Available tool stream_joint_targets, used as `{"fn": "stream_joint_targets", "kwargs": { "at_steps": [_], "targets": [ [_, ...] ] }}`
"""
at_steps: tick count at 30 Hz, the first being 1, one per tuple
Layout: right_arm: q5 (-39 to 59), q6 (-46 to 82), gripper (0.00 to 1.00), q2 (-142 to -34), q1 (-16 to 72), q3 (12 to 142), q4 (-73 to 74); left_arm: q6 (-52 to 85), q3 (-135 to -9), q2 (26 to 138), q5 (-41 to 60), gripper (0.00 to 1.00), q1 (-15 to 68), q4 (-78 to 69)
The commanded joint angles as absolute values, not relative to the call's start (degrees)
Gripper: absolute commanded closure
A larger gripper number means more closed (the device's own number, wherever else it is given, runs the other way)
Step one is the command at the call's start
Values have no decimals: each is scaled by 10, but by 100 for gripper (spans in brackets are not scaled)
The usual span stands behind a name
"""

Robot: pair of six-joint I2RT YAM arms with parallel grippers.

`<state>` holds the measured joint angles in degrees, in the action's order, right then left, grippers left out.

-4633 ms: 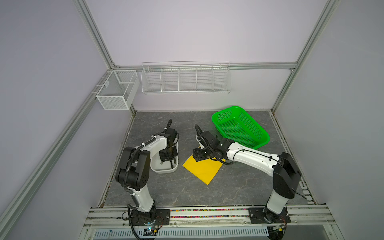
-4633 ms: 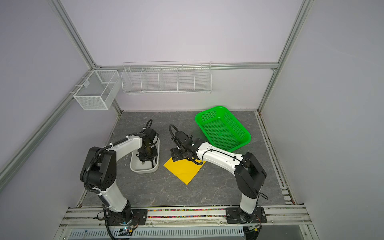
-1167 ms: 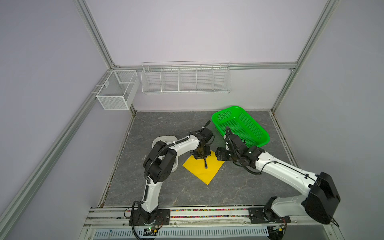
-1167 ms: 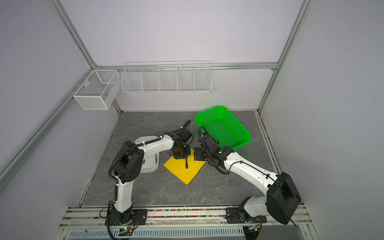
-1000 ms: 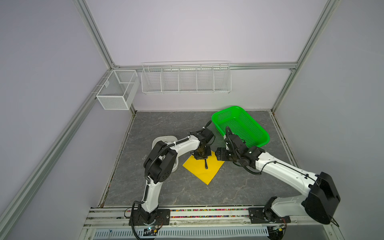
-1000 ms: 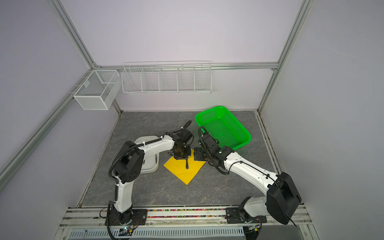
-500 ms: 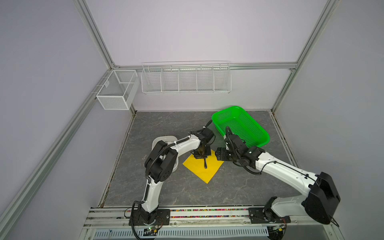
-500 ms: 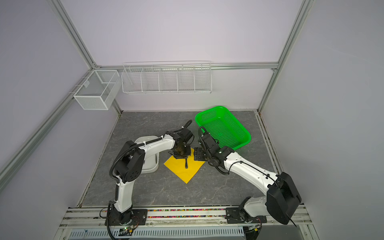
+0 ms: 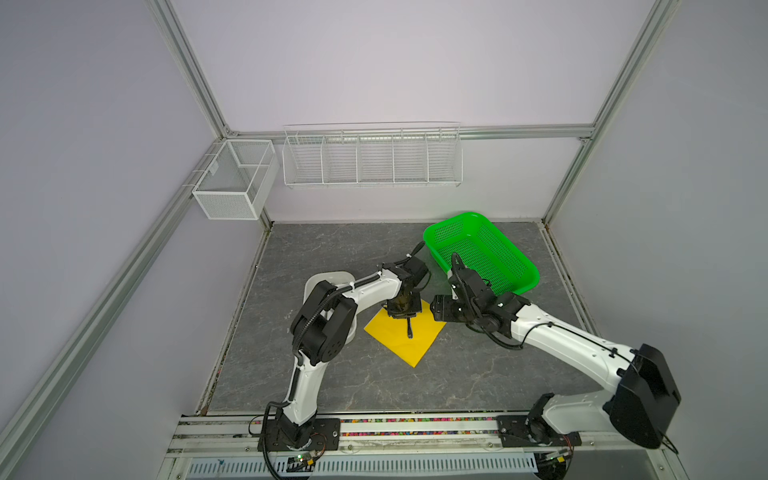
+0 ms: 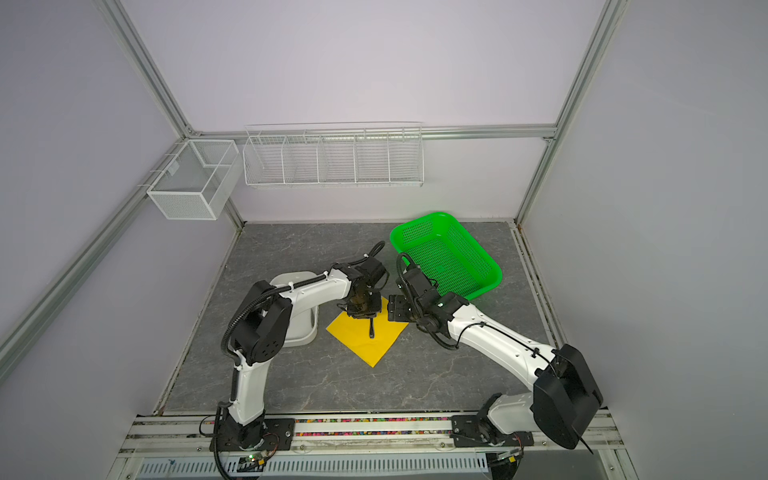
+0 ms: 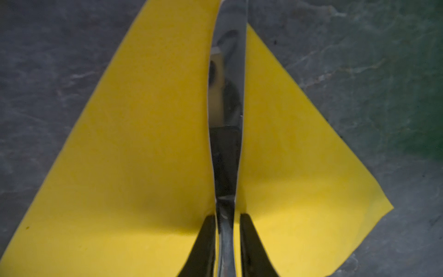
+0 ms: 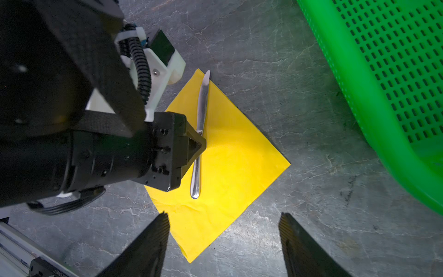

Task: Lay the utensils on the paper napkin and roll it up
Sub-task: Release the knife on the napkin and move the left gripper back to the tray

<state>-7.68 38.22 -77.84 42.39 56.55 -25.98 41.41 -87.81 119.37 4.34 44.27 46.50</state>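
While knife (image 12: 202, 108) lies flat on yellow napkin (image 12: 235, 153), left claw (image 11: 226, 215) sits slack around handle; right claw (image 12: 224, 213) wide, empty. Next: lift clear, fetch another utensil.

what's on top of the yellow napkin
One silver knife lies on the napkin, the left gripper straddling its handle with jaws slightly apart. The napkin patch beneath that gripper is hidden; the rest looks bare.

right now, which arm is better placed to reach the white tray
Probably left. The white tray sits beside that arm, and the left gripper stands just parted around the knife lying on the napkin. The right gripper hangs open nearer the green basket.
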Motion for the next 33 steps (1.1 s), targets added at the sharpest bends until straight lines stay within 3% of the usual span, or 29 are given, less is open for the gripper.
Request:
{"fn": "stream_joint_targets", "kwargs": {
  "at_steps": [1,5,13,17,20,27,33],
  "targets": [
    [-79,399,24,-770,421,569,-275,411,-898,1191,29,77,441,480],
    [-82,400,24,-764,420,572,-280,411,-906,1171,25,72,440,485],
    [-94,398,25,-742,421,564,-272,431,-863,1072,-18,73,412,465],
    [-73,386,27,-743,421,563,-251,423,-822,1014,-36,79,376,462],
    [-39,370,27,-749,423,566,-226,420,-801,979,-74,79,342,490],
    [11,315,27,-813,462,629,-216,341,-739,936,-58,79,225,508],
    [5,300,27,-873,498,687,-237,279,-726,960,-31,78,160,518]
  ]
}}
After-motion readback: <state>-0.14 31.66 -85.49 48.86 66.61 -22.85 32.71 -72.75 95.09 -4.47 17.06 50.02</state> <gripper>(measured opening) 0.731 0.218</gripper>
